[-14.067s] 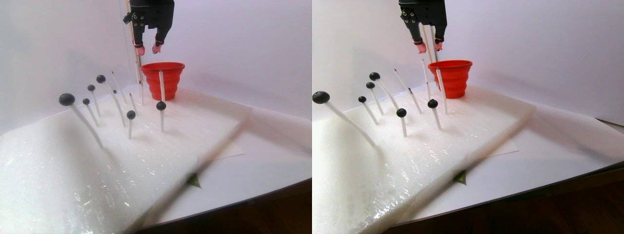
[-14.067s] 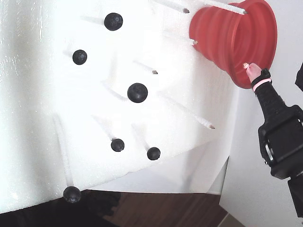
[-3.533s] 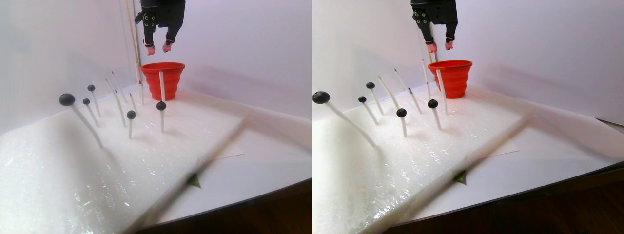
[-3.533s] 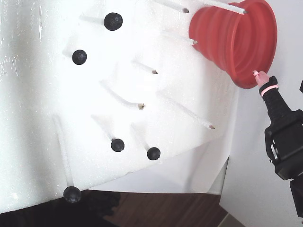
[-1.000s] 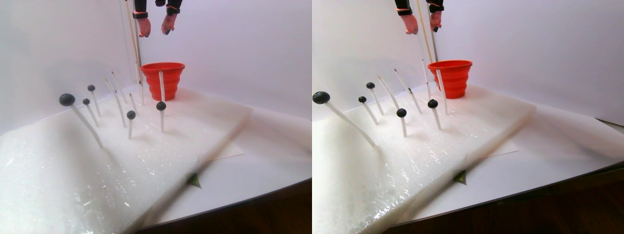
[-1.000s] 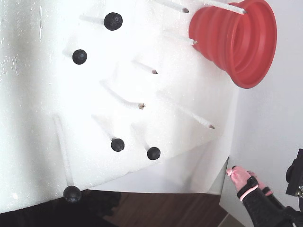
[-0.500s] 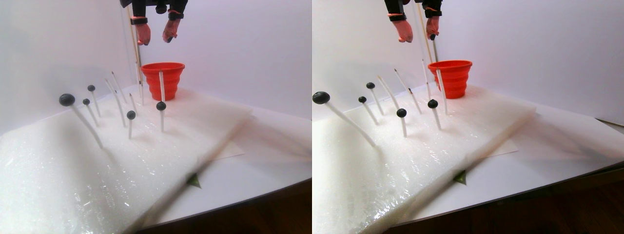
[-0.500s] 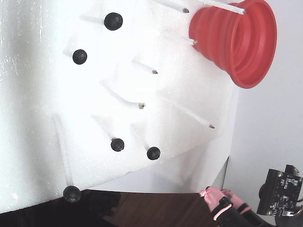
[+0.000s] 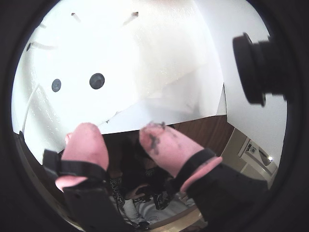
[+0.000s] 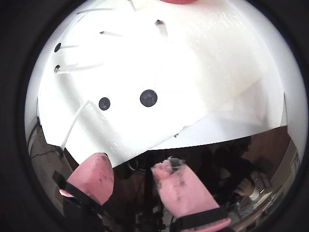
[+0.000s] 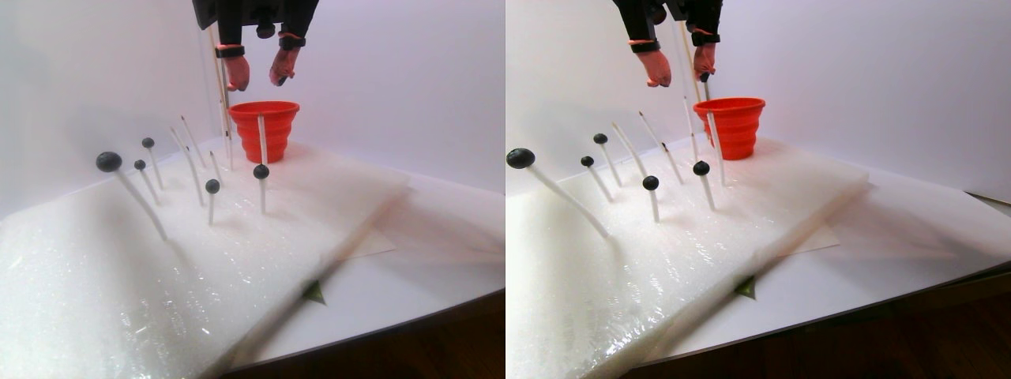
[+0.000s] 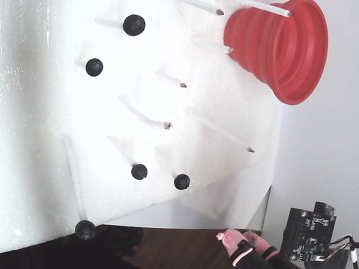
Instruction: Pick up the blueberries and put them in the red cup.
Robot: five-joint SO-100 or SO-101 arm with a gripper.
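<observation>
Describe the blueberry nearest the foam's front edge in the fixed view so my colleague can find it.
Start at the white foam slab and follow it down to its lower left edge. There a blueberry tops the longest stick, lying against the dark floor, well apart from the pair higher up.

Light: bright, even, diffuse.
Glare: white foam pad (image 10: pixel 203 72) blown out in both wrist views.
Distortion: strong fisheye, black round border there.
Blur: near foam edge soft in stereo pair.
Shadows: faint, beside sticks (image 12: pixel 140 112).
</observation>
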